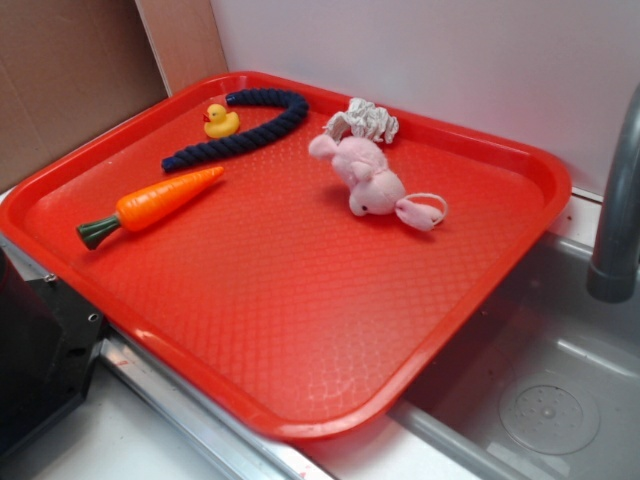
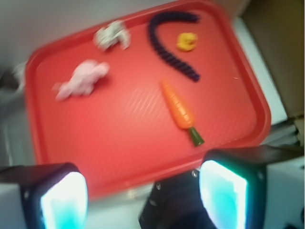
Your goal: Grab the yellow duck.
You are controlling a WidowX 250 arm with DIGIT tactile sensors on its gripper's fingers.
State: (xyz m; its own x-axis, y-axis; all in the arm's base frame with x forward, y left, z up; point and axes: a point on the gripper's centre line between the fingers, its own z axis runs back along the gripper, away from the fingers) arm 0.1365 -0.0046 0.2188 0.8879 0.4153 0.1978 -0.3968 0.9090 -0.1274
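The yellow duck (image 1: 221, 121) (image 2: 187, 41) is tiny with an orange beak and stands at the far left corner of the red tray (image 1: 300, 330) (image 2: 119, 138), inside the curve of a dark blue rope (image 1: 240, 128) (image 2: 171, 50). My gripper (image 2: 143, 198) appears only in the wrist view, high above the tray's near edge and far from the duck. Its two fingers, both of them glowing (image 2: 64, 202), are wide apart with nothing between them. The gripper does not appear in the exterior view.
An orange toy carrot (image 1: 155, 203) (image 2: 180, 110) lies near the duck. A pink plush animal (image 1: 370, 180) (image 2: 83, 78) and a white knotted cloth (image 1: 365, 120) (image 2: 112, 36) lie further along the tray. A grey sink basin (image 1: 540, 400) with a faucet pipe (image 1: 618, 200) borders the tray. A black block (image 1: 35, 350) sits at the left.
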